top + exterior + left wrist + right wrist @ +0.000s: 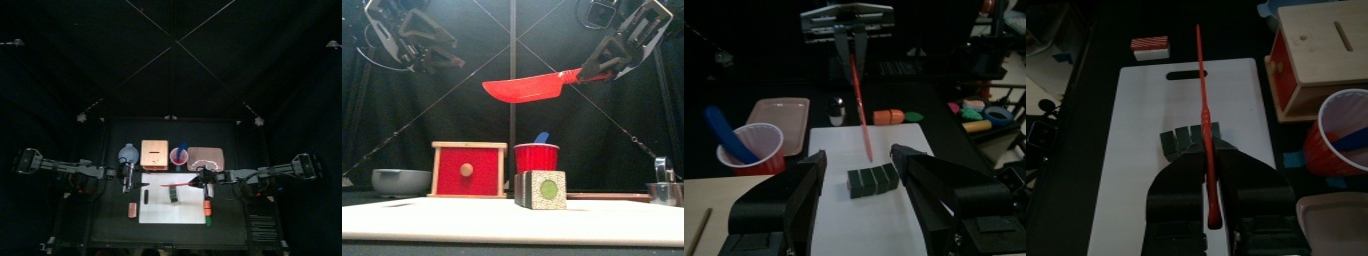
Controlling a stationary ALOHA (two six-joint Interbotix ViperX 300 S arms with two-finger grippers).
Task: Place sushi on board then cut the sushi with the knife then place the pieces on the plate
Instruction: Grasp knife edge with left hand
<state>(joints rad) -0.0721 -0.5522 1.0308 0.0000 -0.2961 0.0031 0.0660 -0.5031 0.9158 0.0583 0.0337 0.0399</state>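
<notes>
The dark green sushi roll (540, 188) lies on the white cutting board (513, 222), its blocks still joined (1193, 140). My right gripper (603, 66) is shut on the handle of the red knife (529, 88). It holds the knife level, high above the roll (177, 197), blade pointing left. My left gripper (858, 155) hangs open above the board's left side (127, 178), with nothing between its jaws. The pink plate (205, 157) lies behind the board at the right.
Behind the board stand a wooden box (154, 153) with a red drawer, a red cup (537, 158) holding a blue knife (543, 137), and a blue-grey bowl (401, 181). Small toy foods lie at the board's left (132, 210) and right (209, 208) edges. A metal cutter (663, 190) stands at the right.
</notes>
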